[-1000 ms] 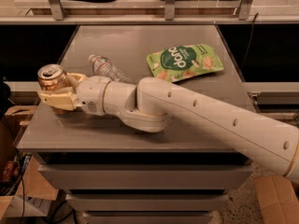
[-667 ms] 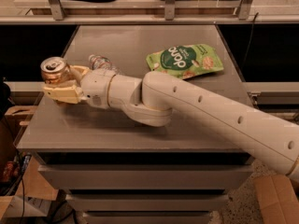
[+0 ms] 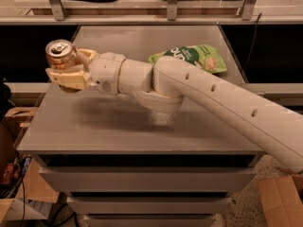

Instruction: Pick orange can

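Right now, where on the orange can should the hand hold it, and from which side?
Grip the round side wall below the rim, coming in level from the right. The orange can stands upright, tab end up, so its wall gives two opposite faces. The hand, at the left edge of the table, is shut on the can's lower body that way.

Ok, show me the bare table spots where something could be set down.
Bare: the table front strip between arm and near edge, and the back, left of the green bag. Crowded: left edge, where the claw grips the orange can.
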{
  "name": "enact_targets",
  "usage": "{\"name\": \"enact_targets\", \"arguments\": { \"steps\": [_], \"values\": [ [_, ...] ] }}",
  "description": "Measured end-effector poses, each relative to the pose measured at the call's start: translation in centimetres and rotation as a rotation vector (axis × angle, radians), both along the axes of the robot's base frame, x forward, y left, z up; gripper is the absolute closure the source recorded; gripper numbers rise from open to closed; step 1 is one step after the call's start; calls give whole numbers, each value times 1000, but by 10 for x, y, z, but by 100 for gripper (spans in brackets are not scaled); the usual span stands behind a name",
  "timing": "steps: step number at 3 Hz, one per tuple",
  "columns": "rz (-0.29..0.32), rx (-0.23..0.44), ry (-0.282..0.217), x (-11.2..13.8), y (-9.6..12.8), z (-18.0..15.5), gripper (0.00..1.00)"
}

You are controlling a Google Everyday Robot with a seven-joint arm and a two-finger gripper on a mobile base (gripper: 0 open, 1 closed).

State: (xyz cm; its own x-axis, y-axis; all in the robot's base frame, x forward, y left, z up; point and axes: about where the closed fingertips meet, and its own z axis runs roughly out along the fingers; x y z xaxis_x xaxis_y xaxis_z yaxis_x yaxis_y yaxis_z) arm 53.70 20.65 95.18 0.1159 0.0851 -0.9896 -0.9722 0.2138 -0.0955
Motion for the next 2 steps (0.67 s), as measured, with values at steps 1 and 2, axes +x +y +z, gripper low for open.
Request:
{"name": "enact_targets", "arguments": {
  "steps": [1,2],
  "values": [
    [39,2,-12,-1,-3,9,100],
    [69,8,-8,-5,-5,10,100]
  ]
}}
